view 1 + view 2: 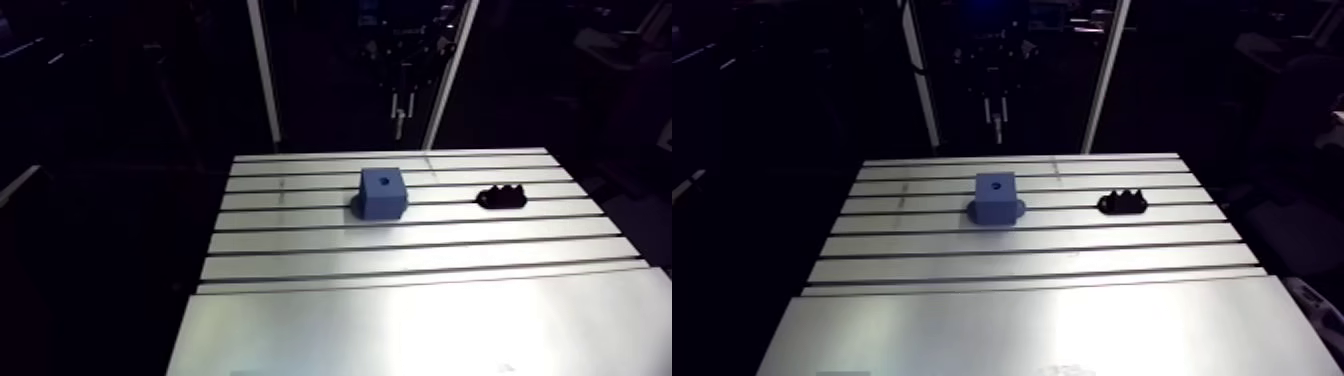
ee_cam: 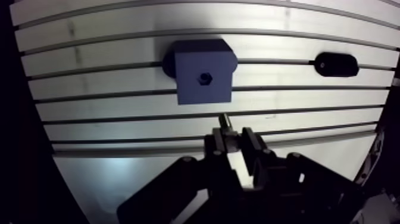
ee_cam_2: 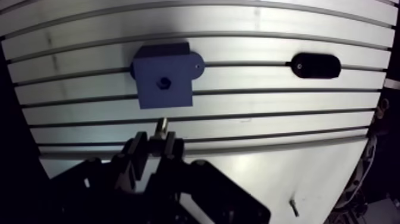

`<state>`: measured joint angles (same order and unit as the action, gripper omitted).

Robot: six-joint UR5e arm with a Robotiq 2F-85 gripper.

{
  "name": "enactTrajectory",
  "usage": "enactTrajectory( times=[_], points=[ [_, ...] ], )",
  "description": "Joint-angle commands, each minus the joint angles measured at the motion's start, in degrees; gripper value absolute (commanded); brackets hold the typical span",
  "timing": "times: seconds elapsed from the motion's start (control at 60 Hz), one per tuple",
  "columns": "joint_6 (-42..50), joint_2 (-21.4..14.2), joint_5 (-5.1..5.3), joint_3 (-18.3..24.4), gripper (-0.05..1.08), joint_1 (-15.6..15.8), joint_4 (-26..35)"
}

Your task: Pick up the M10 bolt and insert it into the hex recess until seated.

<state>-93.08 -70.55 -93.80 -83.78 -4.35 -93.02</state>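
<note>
The tool (image 2: 233, 143) is closed tight on the bolt (image 2: 224, 124), whose tip points at the blue block (image 2: 202, 71) just ahead on the bench (image 2: 101, 173), with a black holder (image 2: 336, 64) well beside the block.

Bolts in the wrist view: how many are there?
2. One bolt is clamped in the gripper, short of the blue block. A small bolt-like piece lies on the table beside the gripper; more may be hidden.
</note>
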Motion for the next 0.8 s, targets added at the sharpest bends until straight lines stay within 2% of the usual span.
enactTrajectory(
  times=[0.017, 0.233, 0.433, 0.8],
  points=[
    [0.05, 0.82, -0.01, -0.11, 0.74, 0.41, 0.17],
    [0.03, 0.98, 0.15, -1.09, 0.74, 0.46, -1.65],
    [-1.60, 1.58, 0.41, -3.77, 0.74, 0.57, -9.70],
    [-2.50, 1.70, 0.59, -5.37, 0.73, 0.40, -10.64]
  ],
)
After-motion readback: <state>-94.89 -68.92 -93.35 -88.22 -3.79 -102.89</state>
